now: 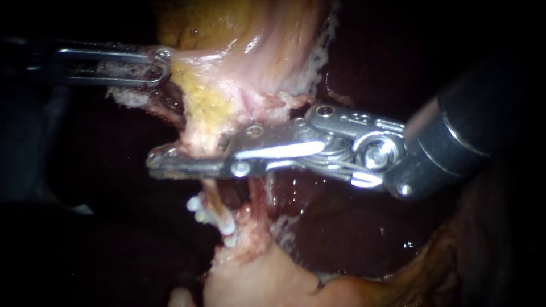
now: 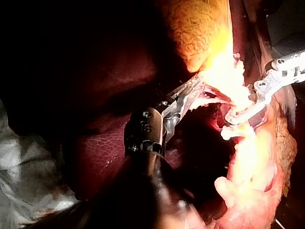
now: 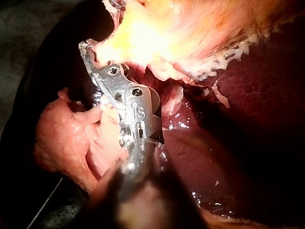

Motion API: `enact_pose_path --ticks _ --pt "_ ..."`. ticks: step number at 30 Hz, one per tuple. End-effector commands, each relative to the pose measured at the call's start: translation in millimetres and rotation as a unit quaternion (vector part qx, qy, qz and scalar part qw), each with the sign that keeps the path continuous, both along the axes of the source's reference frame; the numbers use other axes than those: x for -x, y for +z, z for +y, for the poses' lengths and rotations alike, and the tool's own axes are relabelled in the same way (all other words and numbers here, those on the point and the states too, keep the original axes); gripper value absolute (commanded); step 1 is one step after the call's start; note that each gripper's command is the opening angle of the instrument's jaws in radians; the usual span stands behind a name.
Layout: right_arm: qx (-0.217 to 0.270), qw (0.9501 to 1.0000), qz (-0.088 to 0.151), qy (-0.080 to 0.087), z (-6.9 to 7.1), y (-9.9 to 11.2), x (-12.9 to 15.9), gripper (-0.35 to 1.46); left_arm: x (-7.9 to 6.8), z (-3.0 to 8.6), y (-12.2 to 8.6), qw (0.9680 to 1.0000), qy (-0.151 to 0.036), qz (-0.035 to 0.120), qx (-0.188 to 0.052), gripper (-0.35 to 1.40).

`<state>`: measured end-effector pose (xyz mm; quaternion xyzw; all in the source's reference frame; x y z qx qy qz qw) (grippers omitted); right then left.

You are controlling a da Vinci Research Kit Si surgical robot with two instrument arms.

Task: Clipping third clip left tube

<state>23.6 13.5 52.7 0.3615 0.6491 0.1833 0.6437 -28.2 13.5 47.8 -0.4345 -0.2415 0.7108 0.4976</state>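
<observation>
My right instrument (image 1: 156, 162) comes in from the right, and its long jaws lie across the left tube (image 1: 209, 192) and are shut on it just under the yellow fatty tissue. Lower on that tube sit two white clips (image 1: 196, 203) (image 1: 228, 226). A redder strand, the right tube (image 1: 259, 196), runs beside it. My left instrument (image 1: 162, 67) is shut on the pale edge of the gallbladder (image 1: 239, 40) and holds it to the upper left. In the right wrist view the right instrument's jaws (image 3: 88, 50) end beside bright tissue.
Dark red liver (image 1: 341, 227) lies behind and below the right instrument, wet and glinting. A pale lump of tissue (image 1: 256, 281) sits under the clips. In the left wrist view, white gauze (image 2: 24, 181) lies off to the side of the liver.
</observation>
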Motion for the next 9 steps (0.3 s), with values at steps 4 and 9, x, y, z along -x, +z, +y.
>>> enact_pose_path --ticks 4,9 --pt "0.000 1.0000 0.001 -0.002 0.0 0.1 0.0 -0.35 0.0 0.0 0.0 1.0000 0.000 0.000 0.000 -0.35" --pt "-0.005 1.0000 0.000 -0.003 0.2 0.4 0.1 -0.35 0.0 0.0 0.0 1.0000 0.001 0.001 -0.001 -0.35"
